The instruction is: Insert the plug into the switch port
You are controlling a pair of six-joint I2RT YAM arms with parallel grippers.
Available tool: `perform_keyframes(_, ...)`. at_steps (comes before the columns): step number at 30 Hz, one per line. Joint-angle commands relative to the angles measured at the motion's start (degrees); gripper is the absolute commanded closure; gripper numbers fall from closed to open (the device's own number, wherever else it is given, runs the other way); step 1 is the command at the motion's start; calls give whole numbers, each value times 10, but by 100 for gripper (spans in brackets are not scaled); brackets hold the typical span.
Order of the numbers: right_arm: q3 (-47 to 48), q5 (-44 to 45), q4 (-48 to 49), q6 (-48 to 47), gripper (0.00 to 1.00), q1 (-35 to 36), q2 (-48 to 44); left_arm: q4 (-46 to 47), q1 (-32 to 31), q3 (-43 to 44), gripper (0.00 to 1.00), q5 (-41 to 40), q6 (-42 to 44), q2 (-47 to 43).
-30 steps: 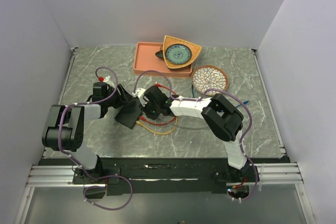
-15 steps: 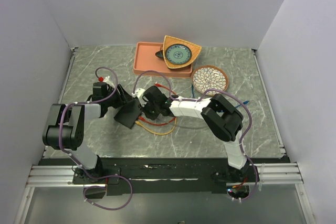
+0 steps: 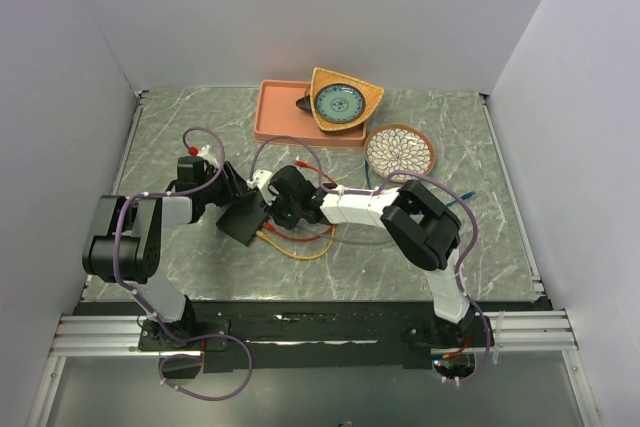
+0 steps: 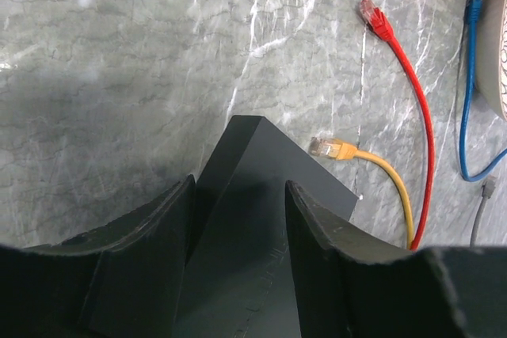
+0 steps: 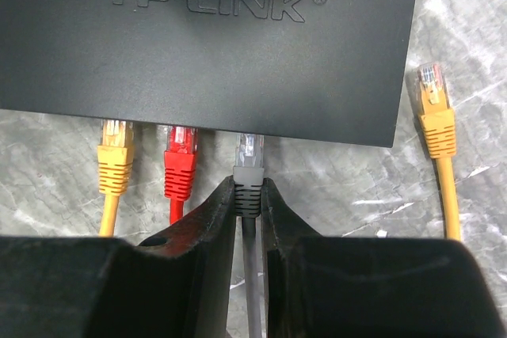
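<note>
Right hand (image 5: 248, 195): narrow, pinching the grey plug (image 5: 249, 165) by its boot, clear tip meeting the switch (image 5: 238, 53) at its socket edge.
Left hand (image 4: 239, 187): straddles a switch corner; I cannot tell whether it presses.
Right wrist only: seated yellow plug (image 5: 116, 156) and red plug (image 5: 181, 160) beside the grey one; loose yellow plug (image 5: 433, 108) past the corner.
Room: partly bare bench (image 4: 119, 77) beyond the switch.
Change: right hand slightly nearer the left arm than a second ago.
</note>
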Motion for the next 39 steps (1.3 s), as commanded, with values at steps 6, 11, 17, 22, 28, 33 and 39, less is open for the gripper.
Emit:
perform_keyframes(6,66,36,68,39,100,7,37,-6,-10,-5,55,88,-8,9)
perform_keyframes(11,66,35,92,48,100,7,46,4,-10,-15,59,106,-13,18)
perform_keyframes(17,78,34,117,46,100,6,55,31,-11,-30,61,131,-33,26)
perform_keyframes(22,96,27,128,41,100,4,62,26,-11,-34,64,136,-42,19)
perform_keyframes(28,124,3,130,44,100,3,64,32,-18,-48,67,150,-55,7)
perform_keyframes(33,150,-17,120,30,100,3,72,31,-49,-49,68,158,-60,7)
perform_keyframes(39,176,-32,104,11,100,3,80,27,-80,-40,71,157,-73,1)
